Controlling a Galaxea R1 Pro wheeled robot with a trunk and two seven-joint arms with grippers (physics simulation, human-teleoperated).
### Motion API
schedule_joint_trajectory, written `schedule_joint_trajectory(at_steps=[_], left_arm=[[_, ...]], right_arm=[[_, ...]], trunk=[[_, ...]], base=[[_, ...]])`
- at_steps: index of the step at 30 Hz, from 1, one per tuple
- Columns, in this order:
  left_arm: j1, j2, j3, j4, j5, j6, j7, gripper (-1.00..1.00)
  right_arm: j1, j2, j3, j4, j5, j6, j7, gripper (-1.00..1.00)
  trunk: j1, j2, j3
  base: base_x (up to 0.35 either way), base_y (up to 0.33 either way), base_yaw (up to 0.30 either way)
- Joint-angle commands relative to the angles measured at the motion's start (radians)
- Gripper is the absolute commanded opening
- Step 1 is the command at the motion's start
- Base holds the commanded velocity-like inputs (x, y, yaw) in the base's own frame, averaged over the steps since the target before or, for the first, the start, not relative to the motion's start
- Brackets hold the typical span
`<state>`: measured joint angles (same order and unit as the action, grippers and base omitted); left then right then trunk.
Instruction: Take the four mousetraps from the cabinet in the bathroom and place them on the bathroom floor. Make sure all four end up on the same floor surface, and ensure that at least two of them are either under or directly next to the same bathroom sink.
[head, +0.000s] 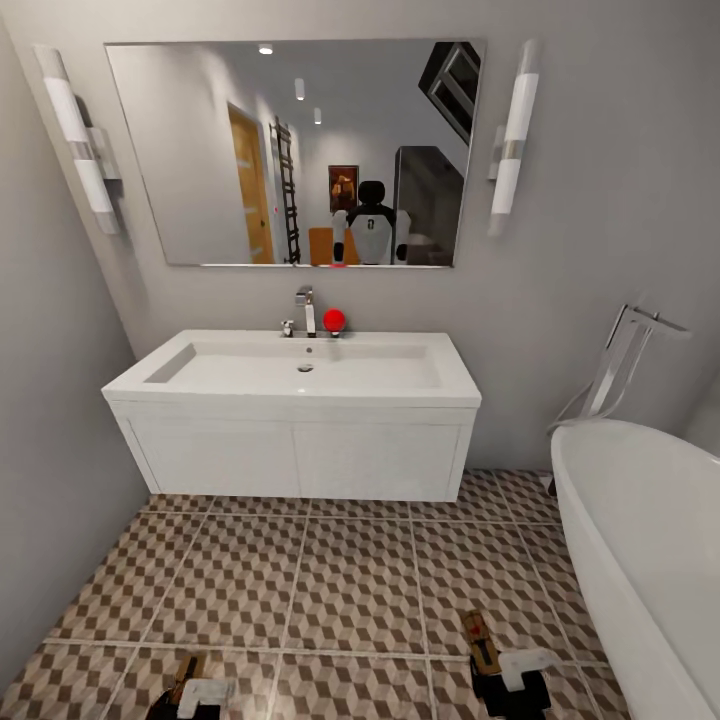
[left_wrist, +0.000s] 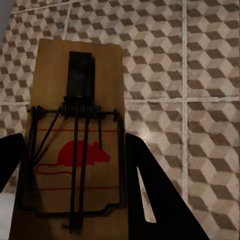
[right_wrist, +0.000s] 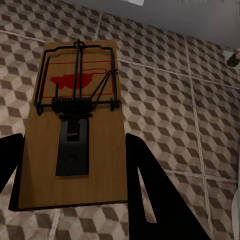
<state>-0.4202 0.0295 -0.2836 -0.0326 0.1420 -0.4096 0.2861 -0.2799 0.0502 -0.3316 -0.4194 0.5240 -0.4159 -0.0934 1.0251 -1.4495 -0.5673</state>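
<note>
Below the sink (head: 300, 375), toward the near edge of the bathroom floor (head: 340, 580), both arms show in the head view, each carrying a mousetrap. Left of the sink's midline, the left end effector (head: 195, 697) is closed on the left mousetrap (head: 185, 675), whose tan board pokes out past the white end effector body. Seen from the left wrist, that mousetrap (left_wrist: 75, 145) sits between the two dark fingers (left_wrist: 150, 200), red mouse print and wire bar toward the camera, dark plate at the far end, cube-patterned tiles behind it. Centred on the wall, the white vanity (head: 300, 455) hangs clear of the tiles, with a chrome faucet (head: 305, 308) and a red ball (head: 334, 320) just beside it, and a mirror (head: 295, 150) above. Right of the sink's midline, the right end effector (head: 510, 680) grips the right mousetrap (head: 480, 640), which juts toward the vanity. From the right wrist, this mousetrap (right_wrist: 75, 130) lies between the fingers (right_wrist: 150, 200), dark plate near, red print far. Farther right stands the white bathtub (head: 640, 540).
</note>
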Motion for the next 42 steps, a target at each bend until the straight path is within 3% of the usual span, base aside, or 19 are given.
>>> schedule_joint_trajectory(at_steps=[1,3,5,6,8,10,12,17,20,24,32,42], left_arm=[[0.0,0.006,-0.007,-0.033,0.015,0.039,0.001,-1.0],[0.0,0.025,-0.005,-0.15,0.022,0.166,0.0,-1.0],[0.0,0.051,-0.003,-0.325,0.027,0.349,-0.004,-1.0],[0.0,0.057,-0.002,-0.366,0.028,0.392,-0.004,-1.0],[0.0,0.083,0.01,-0.504,0.036,0.528,-0.006,-1.0],[-0.001,0.099,0.043,-0.584,0.05,0.6,-0.007,-1.0],[-0.003,0.108,0.091,-0.617,0.06,0.642,-0.015,-1.0],[-0.008,0.127,0.137,-0.652,0.066,0.74,-0.065,-1.0],[-0.01,0.129,0.144,-0.682,0.066,0.778,-0.082,-1.0],[-0.01,0.123,0.146,-0.695,0.067,0.788,-0.089,-1.0],[-0.01,0.079,0.138,-0.769,0.062,0.787,-0.089,-1.0],[-0.01,0.06,0.135,-0.799,0.062,0.791,-0.084,-1.0]], right_arm=[[-0.001,0.009,-0.007,-0.005,0.007,-0.003,-0.005,-1.0],[-0.001,0.035,-0.006,-0.033,0.008,0.003,-0.03,-1.0],[-0.003,0.078,-0.005,-0.095,0.014,0.045,-0.071,-1.0],[-0.003,0.09,-0.004,-0.112,0.017,0.067,-0.079,-1.0],[-0.011,0.124,0.005,-0.19,0.022,0.189,-0.097,-1.0],[-0.037,0.124,0.04,-0.259,0.023,0.316,-0.103,-1.0],[-0.083,0.124,0.101,-0.29,0.021,0.397,-0.106,-1.0],[-0.178,0.124,0.155,-0.278,0.009,0.48,-0.107,-1.0],[-0.256,0.124,0.163,-0.208,-0.003,0.516,-0.106,-1.0],[-0.312,0.124,0.165,-0.14,-0.017,0.525,-0.107,-1.0],[-0.328,0.124,0.165,-0.134,-0.019,0.523,-0.113,-1.0],[-0.33,0.124,0.167,-0.196,-0.02,0.522,-0.112,-1.0]], trunk=[[0.0,0.0,-0.001],[0.0,0.0,-0.001],[0.0,0.0,-0.001],[0.0,0.0,-0.001],[0.0,0.0,-0.001],[0.0,0.0,-0.001],[0.0,0.0,-0.001],[0.0,0.0,-0.001],[0.0,0.0,-0.001],[0.0,0.0,-0.001],[0.0,0.0,-0.001],[0.0,0.0,-0.001]], base=[[0.0,0.0,0.0],[0.0,0.0,0.0],[0.0,0.0,0.0],[0.0,0.0,0.0],[0.0,0.0,0.0],[0.0,0.0,0.0],[0.0,0.0,0.0],[0.0,0.0,0.0],[0.0,0.0,0.0],[0.0,0.0,0.0],[0.0,0.0,0.0],[0.0,0.0,0.0]])
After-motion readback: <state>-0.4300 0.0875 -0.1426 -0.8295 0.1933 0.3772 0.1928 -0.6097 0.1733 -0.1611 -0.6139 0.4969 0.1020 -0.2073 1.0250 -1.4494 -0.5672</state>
